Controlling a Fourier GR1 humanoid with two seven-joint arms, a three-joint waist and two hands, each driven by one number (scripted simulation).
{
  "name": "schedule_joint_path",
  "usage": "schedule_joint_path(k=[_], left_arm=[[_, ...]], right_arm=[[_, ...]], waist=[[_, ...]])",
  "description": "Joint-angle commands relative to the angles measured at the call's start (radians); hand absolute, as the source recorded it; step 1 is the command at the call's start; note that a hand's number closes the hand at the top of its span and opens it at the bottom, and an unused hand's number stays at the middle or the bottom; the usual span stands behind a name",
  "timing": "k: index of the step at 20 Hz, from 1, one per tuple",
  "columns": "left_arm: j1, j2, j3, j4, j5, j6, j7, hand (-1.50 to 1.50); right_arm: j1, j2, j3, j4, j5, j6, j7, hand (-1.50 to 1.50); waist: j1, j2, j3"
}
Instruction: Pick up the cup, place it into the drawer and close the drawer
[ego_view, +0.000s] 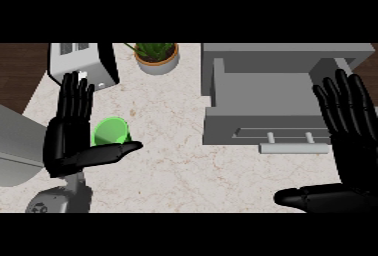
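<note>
My left hand is open, fingers straight, thumb stretched out beneath the green cup, which sits just beside my palm on the counter. My right hand is open too, fingers up, with the open grey drawer just to its left.

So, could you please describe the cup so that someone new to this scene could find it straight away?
Start at the pale marble counter and go to its left side, below the toaster. There the left hand stands open, and the cup sits just to the right of its palm, above the thumb. It is the only bright green, translucent thing in view.
</note>
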Motion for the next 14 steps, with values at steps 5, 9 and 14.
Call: schedule_joint_path(k=[5, 9, 14], left_arm=[[0.024, -0.001, 0.027, 0.102, -0.001, 0.000, -0.055, -1.50], [0.045, 0.021, 0.091, 0.228, 0.023, -0.032, -0.163, -1.50], [0.045, 0.043, 0.113, 0.257, 0.033, -0.040, -0.177, -1.50]], right_arm=[[0.011, -0.010, -0.022, -0.056, -0.033, 0.010, 0.049, -1.50], [-0.043, -0.005, -0.024, 0.012, -0.009, -0.002, 0.021, -1.50], [-0.023, 0.001, -0.005, -0.005, 0.014, -0.007, 0.037, -1.50]], waist=[[-0.001, 0.000, 0.000], [0.000, 0.001, 0.000], [0.000, 0.000, 0.000]])
